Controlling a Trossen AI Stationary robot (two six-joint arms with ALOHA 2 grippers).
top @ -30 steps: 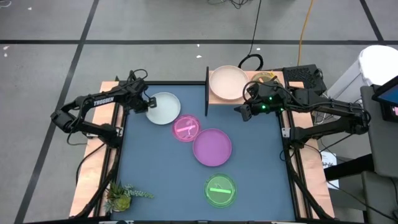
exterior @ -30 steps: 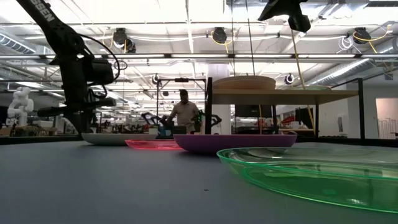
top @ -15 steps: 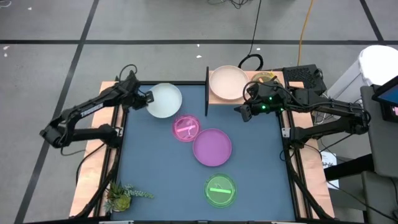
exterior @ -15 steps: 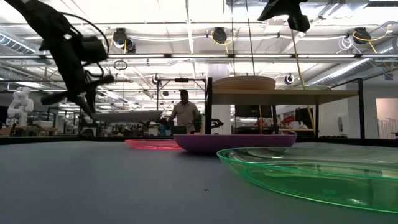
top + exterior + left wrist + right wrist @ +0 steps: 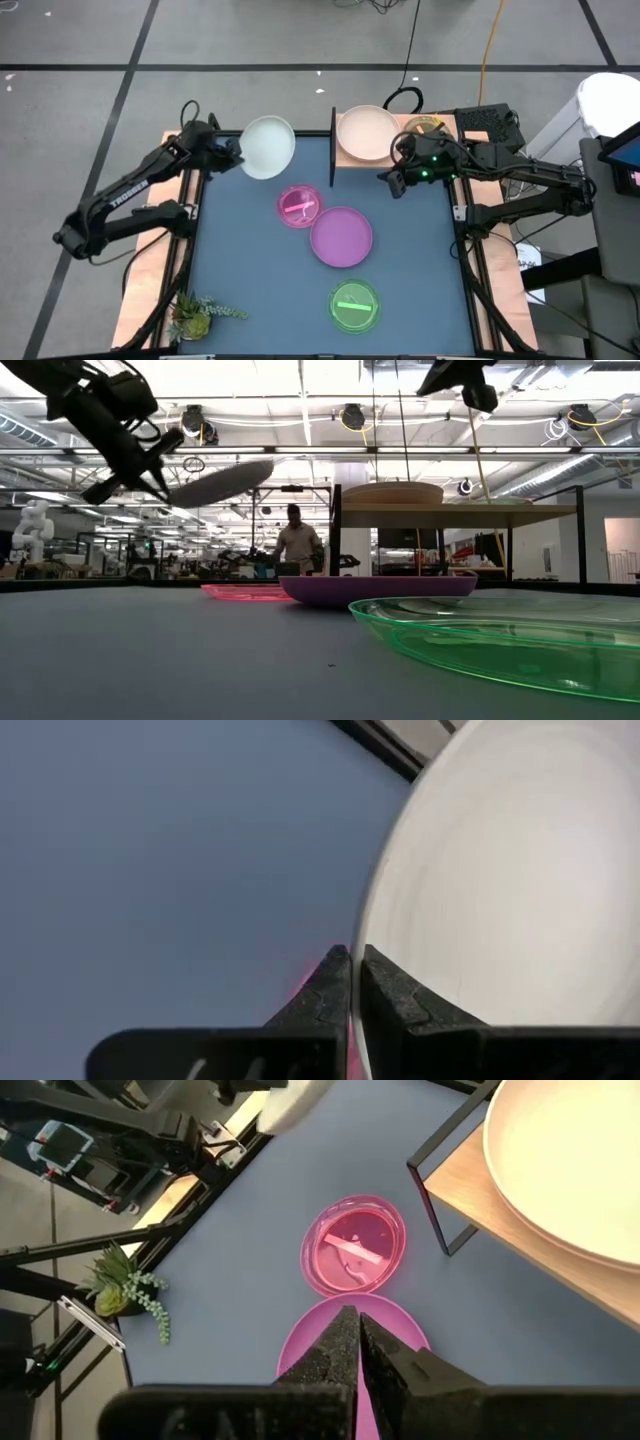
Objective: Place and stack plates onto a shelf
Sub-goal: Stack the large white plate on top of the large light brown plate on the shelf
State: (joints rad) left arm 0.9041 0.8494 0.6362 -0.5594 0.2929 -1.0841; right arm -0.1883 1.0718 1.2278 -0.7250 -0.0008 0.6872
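My left gripper [image 5: 234,154] is shut on a white-blue plate [image 5: 269,146] at the table's far left, held up in the air; the low view shows the plate [image 5: 222,479] tilted. The shelf [image 5: 440,128] stands at the far edge, with its black upright [image 5: 333,146] at its left end and a cream plate [image 5: 366,133] resting on it. A small pink plate [image 5: 299,205], a purple plate [image 5: 341,236] and a small green plate [image 5: 355,305] lie on the blue table top. My right gripper [image 5: 390,183] hangs shut and empty beside the shelf. My left gripper pinches the white-blue plate's rim [image 5: 363,934] on its left edge, one finger on the upper face and one beneath. The fingers come from the table's left, slanting down. The plate is clear of the table, and its free edge [image 5: 268,461] stands higher than the held edge.
A small green plant [image 5: 196,315] sits at the near left corner. Wooden rails [image 5: 150,270] run along both sides of the table. A person [image 5: 296,540] shows in the room beyond the table. Dark gear [image 5: 487,120] sits behind the shelf's right end.
My left gripper has risen and gone toward the far edge while tipping more level, shut on the white-blue plate's rim. The plate, which lay flat on the table, is now lifted clear and tilted.
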